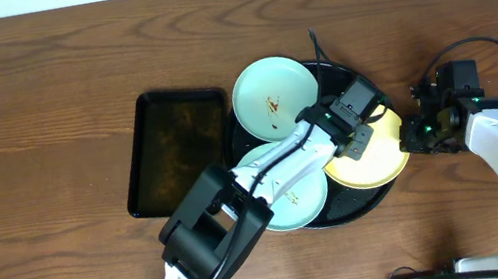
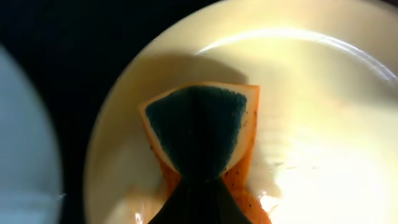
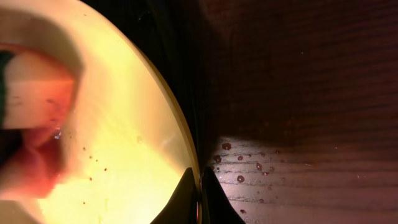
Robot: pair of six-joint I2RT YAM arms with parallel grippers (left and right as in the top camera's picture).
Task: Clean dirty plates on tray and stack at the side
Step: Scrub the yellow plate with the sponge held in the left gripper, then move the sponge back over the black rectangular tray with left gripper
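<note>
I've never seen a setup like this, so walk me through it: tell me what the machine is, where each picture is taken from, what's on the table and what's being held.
These are two robot arms at a wooden table, each ending in a two-finger gripper. One picture looks down from above; the other two come from small cameras on each wrist.

On the table sit a round black tray and a smaller rectangular black tray. The round tray carries three plates: two mint-green plates and a yellow plate.

The left gripper holds a sponge, orange with a dark green scrubbing face, on the yellow plate. The right gripper pinches that plate's rim. Water droplets speckle the wood nearby.
</note>
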